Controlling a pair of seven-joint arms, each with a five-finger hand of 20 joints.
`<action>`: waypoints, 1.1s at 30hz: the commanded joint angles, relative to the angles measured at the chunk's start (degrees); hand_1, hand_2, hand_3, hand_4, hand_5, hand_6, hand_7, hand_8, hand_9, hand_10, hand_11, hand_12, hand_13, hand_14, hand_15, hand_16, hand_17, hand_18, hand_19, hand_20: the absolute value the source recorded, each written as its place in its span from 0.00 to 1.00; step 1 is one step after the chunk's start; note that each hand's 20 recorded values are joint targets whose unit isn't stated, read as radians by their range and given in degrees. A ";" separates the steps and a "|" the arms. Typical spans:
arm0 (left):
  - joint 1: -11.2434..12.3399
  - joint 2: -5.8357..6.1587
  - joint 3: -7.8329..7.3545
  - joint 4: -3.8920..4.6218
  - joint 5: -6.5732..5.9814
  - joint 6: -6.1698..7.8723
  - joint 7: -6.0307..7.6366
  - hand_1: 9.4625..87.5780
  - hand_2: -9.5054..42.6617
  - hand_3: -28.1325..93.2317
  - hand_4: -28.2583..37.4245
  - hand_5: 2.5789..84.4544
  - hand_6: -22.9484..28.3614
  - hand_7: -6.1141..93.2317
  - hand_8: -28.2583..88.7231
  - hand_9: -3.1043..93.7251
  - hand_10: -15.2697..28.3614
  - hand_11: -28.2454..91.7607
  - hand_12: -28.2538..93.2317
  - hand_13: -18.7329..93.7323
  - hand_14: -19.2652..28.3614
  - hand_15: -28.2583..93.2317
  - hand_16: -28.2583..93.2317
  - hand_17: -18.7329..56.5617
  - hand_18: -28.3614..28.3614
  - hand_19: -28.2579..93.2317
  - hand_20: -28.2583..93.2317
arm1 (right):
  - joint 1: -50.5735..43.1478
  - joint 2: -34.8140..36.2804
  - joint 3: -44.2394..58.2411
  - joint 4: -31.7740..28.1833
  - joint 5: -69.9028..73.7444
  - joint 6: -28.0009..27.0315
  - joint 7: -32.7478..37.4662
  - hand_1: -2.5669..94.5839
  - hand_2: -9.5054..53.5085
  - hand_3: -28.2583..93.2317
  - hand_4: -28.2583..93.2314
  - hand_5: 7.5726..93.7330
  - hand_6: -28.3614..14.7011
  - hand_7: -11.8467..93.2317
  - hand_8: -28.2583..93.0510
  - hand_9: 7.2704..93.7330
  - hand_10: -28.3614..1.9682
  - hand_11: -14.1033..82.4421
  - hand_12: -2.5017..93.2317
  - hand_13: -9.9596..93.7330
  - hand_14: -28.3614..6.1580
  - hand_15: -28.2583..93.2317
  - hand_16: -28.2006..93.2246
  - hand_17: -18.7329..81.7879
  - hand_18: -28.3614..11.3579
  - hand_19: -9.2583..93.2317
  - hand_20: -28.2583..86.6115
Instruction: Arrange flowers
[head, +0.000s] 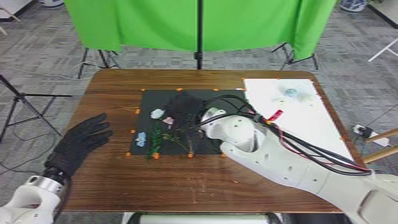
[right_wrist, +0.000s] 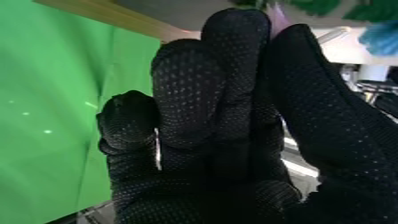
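My left hand (head: 78, 142) is held over the table's left side with its fingers spread loosely. My right hand (head: 185, 107) is above the black mat (head: 200, 94). Left of it on the mat are a white flower (head: 157, 114), a pink flower (head: 169, 120), a blue flower (head: 140, 139) and green stems (head: 155, 141). In the right wrist view, my right hand (right_wrist: 209, 115) has its fingers curled closed, with the thumb close to them. Something pink (right_wrist: 279, 17) shows between the tips; whether they touch it, I cannot tell. Near it are green leaves (right_wrist: 314, 6) and a blue flower (right_wrist: 382, 37).
A white board (head: 311, 122) lies at the table's right, bearing a pale blue flower (head: 290, 92) and a red object (head: 275, 115). Orange markers surround the mat. My right arm, with loose cables, crosses the board's near side. A green screen (head: 195, 25) stands behind the table.
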 joint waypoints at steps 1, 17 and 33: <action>0.63 -0.46 0.36 0.20 -0.21 0.50 -0.60 0.20 0.21 0.81 0.00 0.33 0.53 0.26 0.15 0.31 0.62 0.41 0.35 0.35 0.73 0.55 0.20 0.13 0.89 0.67 0.23 | 1.01 -0.52 0.11 2.02 -1.28 1.33 0.07 0.51 0.00 0.91 0.00 0.74 0.72 0.56 0.12 0.92 0.81 0.42 0.47 0.88 0.78 0.71 0.46 0.59 0.30 0.99 0.59; 0.15 -0.54 0.52 0.44 -0.07 0.46 -1.04 0.20 0.21 0.81 0.00 0.33 0.53 0.26 0.15 0.31 0.62 0.41 0.35 0.35 0.73 0.55 0.20 0.13 0.89 0.67 0.23 | -0.24 -0.27 1.34 0.63 -1.94 0.46 -0.15 0.45 0.00 0.90 0.00 0.69 0.70 0.56 0.12 0.88 0.80 0.41 0.46 0.84 0.77 0.73 0.46 0.57 0.30 0.97 0.61; 1.70 -1.10 -0.45 -0.03 -0.17 0.85 -0.56 0.20 0.21 0.81 0.00 0.33 0.53 0.26 0.15 0.31 0.62 0.41 0.35 0.35 0.73 0.54 0.20 0.13 0.89 0.67 0.23 | -0.74 11.69 12.22 1.34 8.53 5.98 6.71 0.23 0.09 0.98 0.00 0.38 0.63 0.41 0.06 0.41 0.59 0.48 0.23 0.51 0.61 0.65 0.35 0.40 0.29 0.75 0.55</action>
